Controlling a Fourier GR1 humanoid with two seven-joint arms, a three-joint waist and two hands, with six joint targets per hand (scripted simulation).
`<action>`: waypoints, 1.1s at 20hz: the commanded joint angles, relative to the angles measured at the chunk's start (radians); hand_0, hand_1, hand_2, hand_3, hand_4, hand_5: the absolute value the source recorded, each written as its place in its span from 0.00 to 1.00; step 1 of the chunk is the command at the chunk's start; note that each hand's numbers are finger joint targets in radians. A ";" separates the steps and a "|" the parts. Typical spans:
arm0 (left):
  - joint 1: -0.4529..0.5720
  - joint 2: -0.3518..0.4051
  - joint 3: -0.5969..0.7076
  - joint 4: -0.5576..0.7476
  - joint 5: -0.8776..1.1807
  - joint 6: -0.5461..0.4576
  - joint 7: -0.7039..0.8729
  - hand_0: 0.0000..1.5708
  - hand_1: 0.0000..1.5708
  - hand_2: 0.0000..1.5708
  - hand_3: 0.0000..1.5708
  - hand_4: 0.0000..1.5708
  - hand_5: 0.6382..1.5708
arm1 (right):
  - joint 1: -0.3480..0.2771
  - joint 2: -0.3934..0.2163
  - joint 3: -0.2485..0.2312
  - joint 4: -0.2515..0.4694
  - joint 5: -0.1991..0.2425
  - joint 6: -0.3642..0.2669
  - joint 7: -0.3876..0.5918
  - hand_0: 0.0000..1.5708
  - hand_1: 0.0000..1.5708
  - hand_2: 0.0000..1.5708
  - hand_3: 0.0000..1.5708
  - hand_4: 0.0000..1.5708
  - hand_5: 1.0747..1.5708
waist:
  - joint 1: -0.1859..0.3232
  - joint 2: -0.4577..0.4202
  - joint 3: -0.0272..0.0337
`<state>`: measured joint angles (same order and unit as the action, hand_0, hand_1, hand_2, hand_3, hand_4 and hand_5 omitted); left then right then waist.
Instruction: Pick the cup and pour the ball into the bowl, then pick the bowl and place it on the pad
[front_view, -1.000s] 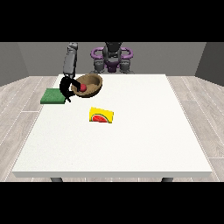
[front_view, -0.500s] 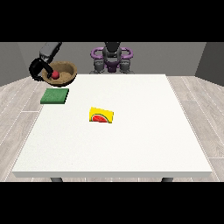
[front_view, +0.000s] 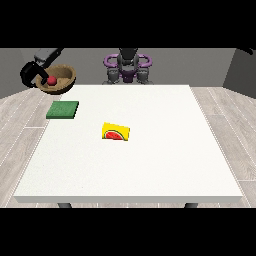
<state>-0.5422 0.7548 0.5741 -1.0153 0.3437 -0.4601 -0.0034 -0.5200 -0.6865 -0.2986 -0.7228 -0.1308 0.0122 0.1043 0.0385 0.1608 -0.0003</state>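
My hand at the view's left is raised up off to the side, past the far left corner of the tabletop, and its dark fingers curl round the near rim of the brown bowl, which it holds in the air, tilted a little so the inside shows. The small red ball sits inside the bowl, close to my fingers. Below the bowl and nearer the camera, the green pad lies flat near the left edge of the tabletop; the bowl hangs apart from it, beyond its far side rather than straight above it. A yellow card with a watermelon slice on it lies toward the middle of the tabletop, well apart from the pad. I cannot see a cup, and my other hand does not show
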 joint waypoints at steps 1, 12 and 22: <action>0.012 0.048 0.035 0.045 0.023 -0.054 -0.072 0.00 0.00 0.00 0.00 0.77 0.98 | 0.001 -0.020 -0.037 0.031 -0.015 0.028 -0.063 1.00 1.00 1.00 0.29 0.71 0.99 | 0.004 0.065 0.0005; 0.037 -0.016 -0.038 -0.049 0.007 0.016 -0.032 0.00 0.00 0.00 0.00 0.77 0.99 | 0.002 0.108 -0.057 0.132 -0.041 -0.009 -0.118 1.00 1.00 1.00 0.35 0.65 1.00 | 0.032 0.013 0.0014; 0.034 -0.009 -0.028 -0.058 0.024 0.028 -0.070 0.00 0.00 0.00 0.00 0.76 0.99 | -0.044 0.042 -0.117 0.191 -0.050 -0.132 -0.095 0.99 0.99 0.96 0.59 0.00 0.97 | 0.044 0.048 0.0010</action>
<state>-0.5421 0.7998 0.5686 -1.0234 0.3846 -0.4694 -0.0463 -0.5752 -0.6523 -0.4103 -0.5574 -0.1931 -0.0632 0.0316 0.0693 0.2285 0.0006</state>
